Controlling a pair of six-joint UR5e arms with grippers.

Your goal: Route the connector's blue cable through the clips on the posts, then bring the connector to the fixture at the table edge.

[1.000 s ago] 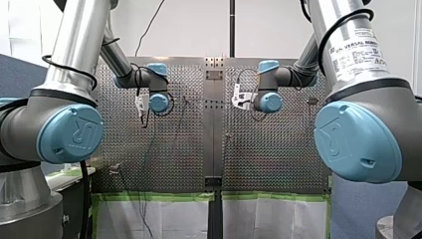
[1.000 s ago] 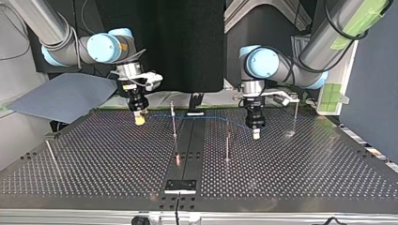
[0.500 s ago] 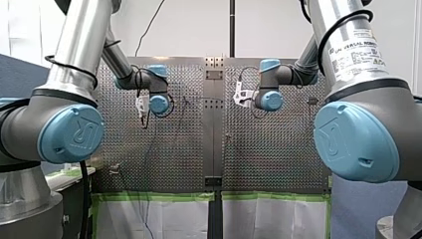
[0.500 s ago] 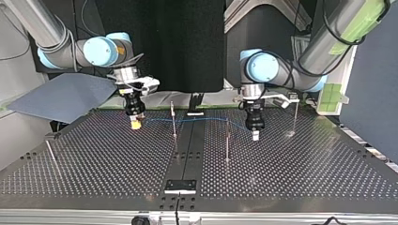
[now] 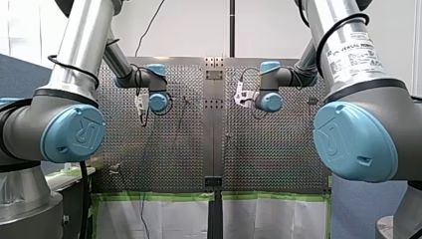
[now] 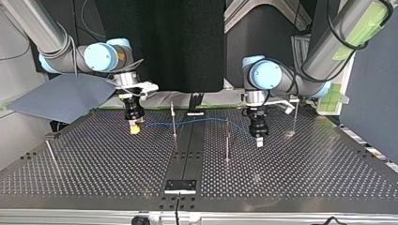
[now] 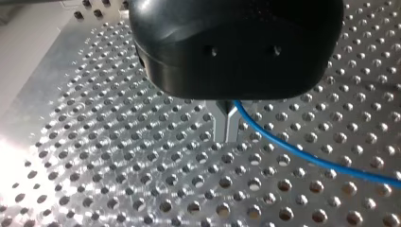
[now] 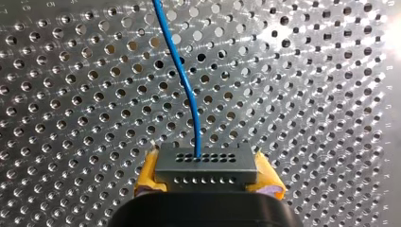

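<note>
Near edge in the top view: dark fixture plate [image 6: 180, 186] on the perforated desk [image 6: 94, 171], bearing nothing, so delivery of the connector is judged outstanding. Mid-desk: nearer post [image 6: 226, 143] and farther post [image 6: 174, 121], with the blue cable [image 6: 206, 119] strung past both. Whether it sits in their clips cannot be told, and routing is judged to be in progress. Beyond: my left claw [image 6: 259, 142], metal fingers [image 7: 220, 127] pressed together on the cable. My right claw [image 6: 134, 128], yellow pads [image 8: 150, 177] pinching the connector [image 8: 206, 163], well apart from the fixture plate. No container shows.
</note>
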